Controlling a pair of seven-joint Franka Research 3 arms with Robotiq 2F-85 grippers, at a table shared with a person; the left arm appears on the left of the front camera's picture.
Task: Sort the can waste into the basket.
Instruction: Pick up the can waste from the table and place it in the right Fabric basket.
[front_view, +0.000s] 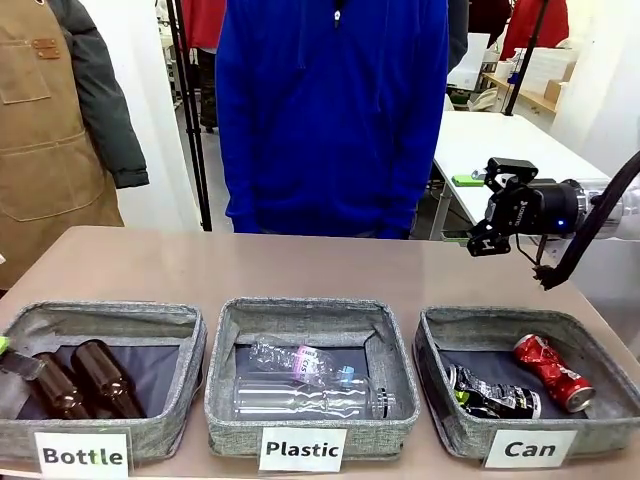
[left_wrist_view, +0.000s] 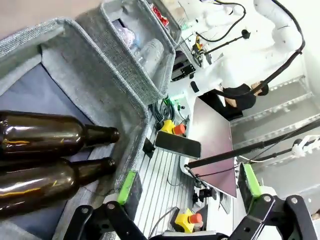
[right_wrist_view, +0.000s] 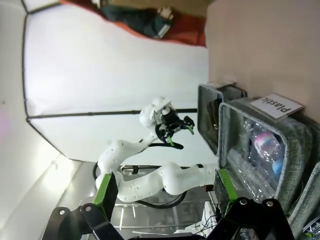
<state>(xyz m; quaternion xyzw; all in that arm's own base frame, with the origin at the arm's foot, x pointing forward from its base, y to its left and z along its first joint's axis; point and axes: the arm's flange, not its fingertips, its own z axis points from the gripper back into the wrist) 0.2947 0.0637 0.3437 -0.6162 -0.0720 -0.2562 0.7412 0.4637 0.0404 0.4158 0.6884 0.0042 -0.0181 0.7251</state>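
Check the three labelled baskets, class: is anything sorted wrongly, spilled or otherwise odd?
Nothing stands out. The red can and black can lie in the Can basket, crushed, as waste would be. Brown bottles lie in the Bottle basket, clear ones in the Plastic basket. No spill shows.

Both cans (front_view: 520, 385) lie in the right-hand basket (front_view: 440, 400), beside the middle basket (front_view: 222, 400) holding bottles (front_view: 300, 385).

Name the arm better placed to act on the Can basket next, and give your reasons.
Right. The right gripper hangs open above the table just behind the Can basket, where the red can and black can already lie. The left gripper is open by the brown bottles in the far Bottle basket.
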